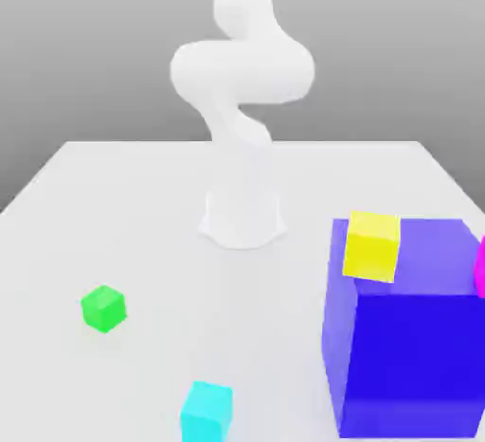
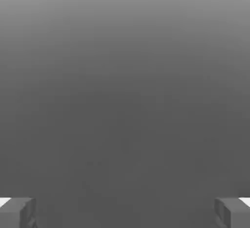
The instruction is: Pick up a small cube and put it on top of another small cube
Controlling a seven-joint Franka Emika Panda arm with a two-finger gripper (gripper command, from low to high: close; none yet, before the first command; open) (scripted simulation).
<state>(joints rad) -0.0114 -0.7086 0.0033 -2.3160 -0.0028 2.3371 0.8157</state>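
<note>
A small green cube (image 1: pixel 103 308) lies on the white table toward the exterior view's left. A small cyan cube (image 1: pixel 206 410) sits near the front edge, a little to the right of the green one. A small yellow cube (image 1: pixel 371 245) rests on the top of a big blue block (image 1: pixel 407 355), at its front left corner. In the hand view my gripper (image 2: pixel 125 212) is open, its grey fingertips (image 2: pixel 17 212) standing far apart with nothing between them, against a plain grey background.
The arm's white base (image 1: pixel 242 213) stands at the middle of the table (image 1: pixel 142 203) and the arm rises out of the picture. A magenta thing (image 1: pixel 480 265) peeks in at the exterior view's right edge, on the blue block.
</note>
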